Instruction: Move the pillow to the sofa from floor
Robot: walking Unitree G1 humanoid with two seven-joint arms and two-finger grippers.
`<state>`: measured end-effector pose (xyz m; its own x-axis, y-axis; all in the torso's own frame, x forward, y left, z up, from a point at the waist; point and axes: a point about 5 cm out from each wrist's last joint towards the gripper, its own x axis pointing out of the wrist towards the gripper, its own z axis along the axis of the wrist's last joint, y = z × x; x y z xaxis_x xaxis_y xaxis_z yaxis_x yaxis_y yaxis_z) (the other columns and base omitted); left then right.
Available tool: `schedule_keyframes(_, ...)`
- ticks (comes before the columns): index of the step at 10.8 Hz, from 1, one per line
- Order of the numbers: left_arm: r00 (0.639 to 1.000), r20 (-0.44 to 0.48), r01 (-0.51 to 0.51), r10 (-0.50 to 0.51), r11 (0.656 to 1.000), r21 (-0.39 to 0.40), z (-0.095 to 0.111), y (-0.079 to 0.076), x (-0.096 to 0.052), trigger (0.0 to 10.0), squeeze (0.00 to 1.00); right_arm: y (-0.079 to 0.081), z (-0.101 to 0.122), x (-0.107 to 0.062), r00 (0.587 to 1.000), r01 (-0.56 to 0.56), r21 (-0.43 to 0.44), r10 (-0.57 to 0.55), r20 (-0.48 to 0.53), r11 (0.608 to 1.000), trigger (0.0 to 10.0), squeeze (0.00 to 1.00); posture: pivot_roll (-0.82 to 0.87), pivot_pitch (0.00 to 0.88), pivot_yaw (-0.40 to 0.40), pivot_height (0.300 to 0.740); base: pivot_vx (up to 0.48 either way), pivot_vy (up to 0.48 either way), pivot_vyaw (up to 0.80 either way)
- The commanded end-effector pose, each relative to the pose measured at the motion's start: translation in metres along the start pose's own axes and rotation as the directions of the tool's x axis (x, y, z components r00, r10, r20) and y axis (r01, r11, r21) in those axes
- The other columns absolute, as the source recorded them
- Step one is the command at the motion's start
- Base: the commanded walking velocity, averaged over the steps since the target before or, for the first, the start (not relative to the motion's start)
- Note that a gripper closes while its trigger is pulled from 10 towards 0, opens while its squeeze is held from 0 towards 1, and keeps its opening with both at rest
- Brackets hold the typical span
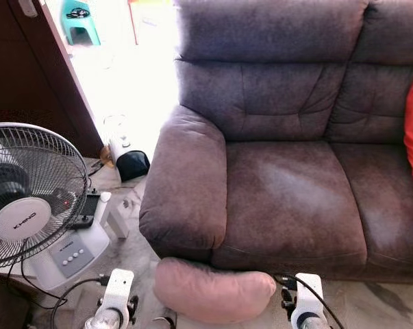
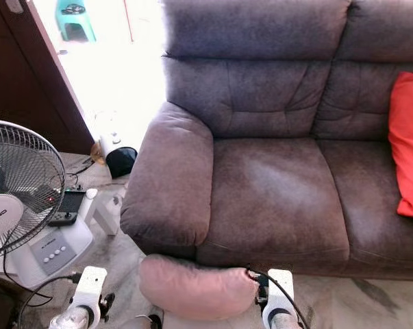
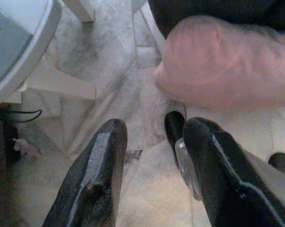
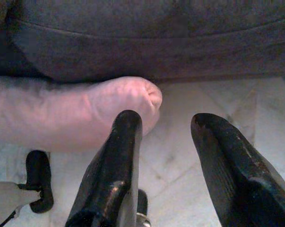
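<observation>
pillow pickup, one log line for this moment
pillow: on floor by sofa | left gripper: open, beside | right gripper: open, beside | grasp: none

This is a living room in a home. A wide brown sofa [image 1: 288, 185] fills the far side, with a red cushion [image 2: 406, 144] on its right seat. A white standing fan [image 1: 28, 199] sits on the left over a pale marble floor [image 3: 109, 94]. Far left, a dark wooden door [image 1: 35, 68] opens onto bright daylight, where a green stool [image 1: 79, 20] stands.
</observation>
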<state>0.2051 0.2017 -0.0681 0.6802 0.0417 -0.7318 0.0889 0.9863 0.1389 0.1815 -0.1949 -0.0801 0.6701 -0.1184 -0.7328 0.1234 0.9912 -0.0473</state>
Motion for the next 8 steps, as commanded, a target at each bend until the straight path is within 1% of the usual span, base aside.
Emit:
schedule_keyframes(1, 1.0, -0.002, -0.012, 0.012, 1.0, -0.01, 0.0, 0.005, 0.0, 10.0, 0.0, 0.0, -0.002, 0.0, 1.0, -0.002, 0.008, 0.002, -0.002, 1.0, 10.0, 0.0, 0.06, 0.076, -0.004, 0.74, 0.0, 0.0, 0.0)
schedule_keyframes(2, 0.999, 0.03, -0.028, 0.029, 0.999, -0.035, 0.006, 0.005, 0.001, 10.0, 0.0, 0.001, -0.001, -0.001, 1.0, 0.002, 0.013, -0.002, 0.003, 1.0, 10.0, 0.0, 0.05, 0.069, -0.005, 0.74, 0.0, 0.0, 0.0)
schedule_keyframes(3, 0.995, 0.068, -0.061, 0.069, 0.992, -0.114, 0.011, 0.007, 0.001, 10.0, 0.0, 0.002, 0.001, 0.0, 1.0, 0.001, 0.013, -0.001, 0.017, 1.0, 10.0, 0.0, 0.05, 0.064, -0.008, 0.74, 0.0, 0.0, 0.0)
schedule_keyframes(4, 0.993, 0.099, -0.044, 0.064, 0.981, -0.189, 0.016, 0.007, 0.002, 10.0, 0.0, 0.003, 0.002, 0.0, 1.0, -0.004, 0.008, 0.003, 0.017, 1.0, 10.0, 0.0, 0.05, 0.056, -0.011, 0.74, 0.0, 0.0, 0.0)
schedule_keyframes(5, 0.992, 0.117, -0.027, 0.051, 0.98, -0.197, 0.02, 0.005, 0.002, 10.0, 0.0, 0.003, 0.003, 0.0, 1.0, -0.007, 0.005, 0.007, 0.018, 1.0, 10.0, 0.0, 0.05, 0.052, -0.013, 0.74, 0.0, 0.0, 0.0)
schedule_keyframes(6, 0.988, 0.152, 0.02, 0.006, 0.986, -0.168, 0.034, -0.004, 0.006, 10.0, 0.0, 0.003, 0.003, 0.001, 1.0, -0.009, 0.001, 0.009, 0.016, 1.0, 10.0, 0.0, 0.05, 0.044, -0.014, 0.74, 0.0, 0.0, 0.0)
schedule_keyframes(7, 0.988, 0.153, 0.025, -0.003, 0.99, -0.137, 0.037, -0.007, 0.006, 10.0, 0.0, 0.003, 0.002, 0.0, 1.0, -0.009, 0.0, 0.009, 0.014, 1.0, 10.0, 0.0, 0.05, 0.04, -0.014, 0.74, 0.0, 0.0, 0.0)
schedule_keyframes(8, 0.991, 0.132, 0.012, 0.003, 0.993, -0.118, 0.035, -0.007, 0.007, 10.0, 0.0, 0.003, 0.001, 0.0, 1.0, -0.01, 0.003, 0.01, 0.013, 1.0, 10.0, 0.0, 0.05, 0.033, -0.012, 0.74, 0.0, 0.0, 0.0)
